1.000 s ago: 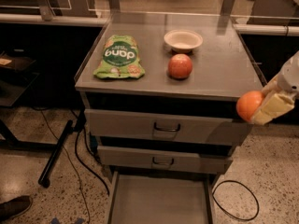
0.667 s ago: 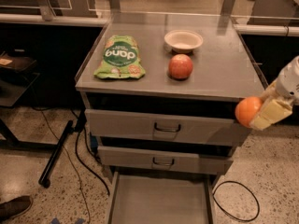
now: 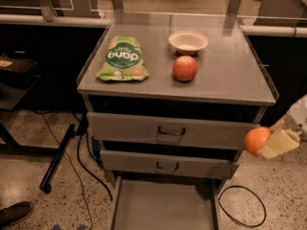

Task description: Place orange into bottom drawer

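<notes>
The orange [image 3: 255, 140] is held by my gripper [image 3: 266, 144] at the right edge of the view, beside the right front corner of the cabinet, level with the two upper drawers. The gripper's pale finger [image 3: 280, 143] presses on the orange's right side. The bottom drawer [image 3: 163, 206] is pulled out, a flat grey tray near the floor, below and to the left of the orange. Its floor is bare.
On the cabinet top [image 3: 230, 75] lie a green snack bag [image 3: 122, 59], a white bowl [image 3: 188, 41] and a red-yellow apple [image 3: 185, 68]. A black cable loop [image 3: 242, 206] lies on the floor right of the drawer. A shoe [image 3: 14, 213] shows at bottom left.
My gripper with the orange has moved almost straight down, from level with the top drawer to level with the gap between the upper two drawers.
</notes>
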Robot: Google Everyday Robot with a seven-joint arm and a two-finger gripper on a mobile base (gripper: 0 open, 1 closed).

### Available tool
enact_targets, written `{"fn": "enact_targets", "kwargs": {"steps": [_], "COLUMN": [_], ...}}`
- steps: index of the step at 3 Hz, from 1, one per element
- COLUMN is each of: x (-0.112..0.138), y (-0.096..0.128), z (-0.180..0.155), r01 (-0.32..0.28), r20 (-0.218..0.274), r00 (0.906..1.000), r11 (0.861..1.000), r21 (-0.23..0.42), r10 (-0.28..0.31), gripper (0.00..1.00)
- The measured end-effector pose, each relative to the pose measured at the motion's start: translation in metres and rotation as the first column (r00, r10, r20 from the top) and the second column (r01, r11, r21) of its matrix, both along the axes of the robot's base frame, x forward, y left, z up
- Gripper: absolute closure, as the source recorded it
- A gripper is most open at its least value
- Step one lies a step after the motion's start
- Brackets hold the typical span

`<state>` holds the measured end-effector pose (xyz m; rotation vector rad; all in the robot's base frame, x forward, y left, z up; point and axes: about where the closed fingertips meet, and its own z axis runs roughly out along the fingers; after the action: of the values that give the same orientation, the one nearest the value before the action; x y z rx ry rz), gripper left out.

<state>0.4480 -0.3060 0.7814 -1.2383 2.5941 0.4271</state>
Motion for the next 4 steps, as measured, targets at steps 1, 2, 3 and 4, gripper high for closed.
{"fn": "enact_targets", "kwargs": {"steps": [1, 2, 3, 4], "x": [-0.049, -0.049, -0.060, -0.059], "y": [0.004, 0.004, 0.015, 0.025], "z": [-0.071, -0.072, -0.118, -0.171], "r01": [0.030, 0.031, 0.093, 0.163], "r20": [-0.139, -0.139, -0.196, -0.230], "r00": [0.9902, 0.9900, 0.9785, 0.9659], "r11": [0.997, 0.996, 0.985, 0.971], "r21": [0.077, 0.078, 0.143, 0.177], "r10": [-0.019, -0.020, -0.064, -0.120], "gripper": [1.00, 1.00, 1.00, 1.00]}}
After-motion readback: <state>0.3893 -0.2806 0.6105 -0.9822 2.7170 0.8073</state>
